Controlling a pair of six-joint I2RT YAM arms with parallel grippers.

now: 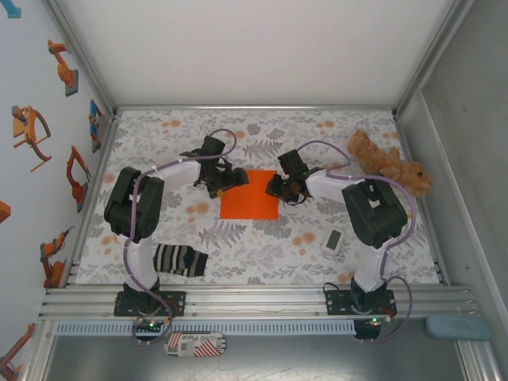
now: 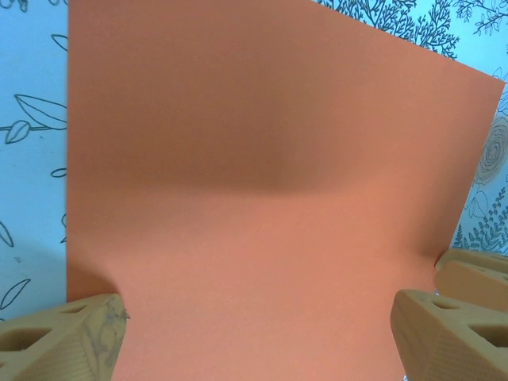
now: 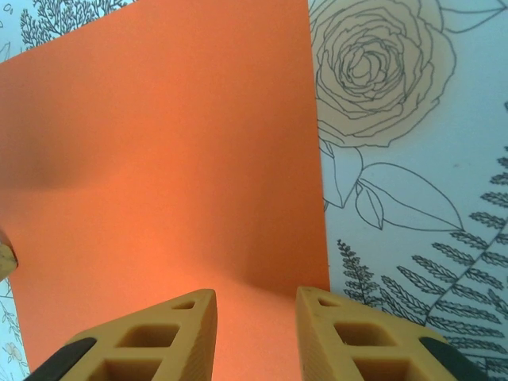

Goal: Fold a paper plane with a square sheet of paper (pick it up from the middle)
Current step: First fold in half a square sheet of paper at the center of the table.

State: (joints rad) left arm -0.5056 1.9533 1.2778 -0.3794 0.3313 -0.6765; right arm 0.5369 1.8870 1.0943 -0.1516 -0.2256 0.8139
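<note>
We see the sheet [image 1: 249, 194] lying flat on the table [image 1: 262, 246] — left gripper [image 2: 258, 309] spread wide over its left edge, right gripper [image 3: 255, 300] at a slim gap, fingers [image 3: 171, 337] straddling the right edge.

Floral table sitting in a white-walled booth, w/ soft even light.
Table [image 1: 262, 254] is wearing a pale cloth w/ grey ferns & orange blooms. A plain white back wall [image 1: 254, 48] is closing off the far side. The left wall [image 1: 24, 71] is showing orange robot-arm stickers [image 1: 30, 131], and a grey panel [image 1: 468, 119] is standing on the rt. Aluminium rails [image 1: 262, 302] are running along the near edge.
</note>
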